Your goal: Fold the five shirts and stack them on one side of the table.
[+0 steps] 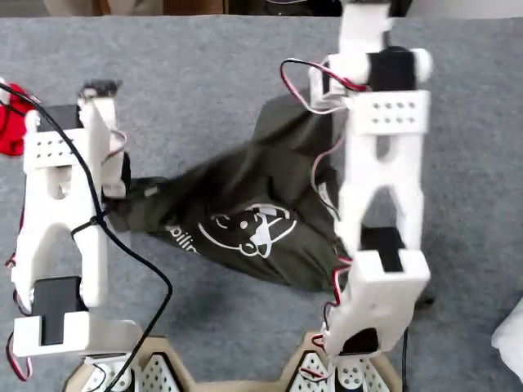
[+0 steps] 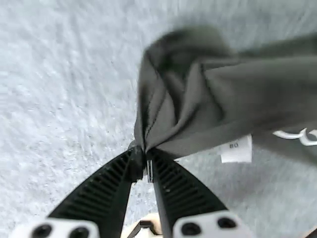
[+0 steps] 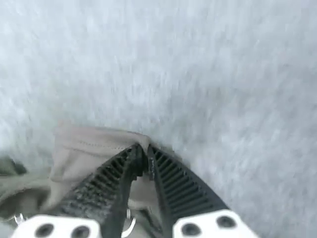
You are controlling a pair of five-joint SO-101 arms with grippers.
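Dark olive shirt [image 1: 245,196] with a white print on it: lies crumpled at mid-table on the grey table [image 1: 204,73], drawn out between two pinch points, one at its left end and one at its far right corner

White label [image 2: 237,148] showing on the shirt, near the left pinch point

Left arm [image 1: 61,204]: stands along the left side of the table, reaching from the near edge toward the far side, its head turned in to the shirt's left end. Left gripper [image 2: 145,166]: jaws brought together, a bunched wad of dark cloth clamped right at the tips; folds fan out from the pinch to the right

Right arm [image 1: 384,188]: rises from the near edge and extends over the shirt's right side to the far part of the table. Right gripper [image 3: 143,161]: jaws closed to a narrow slit, hemmed edge of the cloth caught between the tips, bare table beyond. The rest of the shirt lies to the near left of this pinch

Off the shirt: red item [image 1: 8,122] at the left edge, beside the left arm; white item [image 1: 511,335] at the right edge, near side, well apart from the shirt
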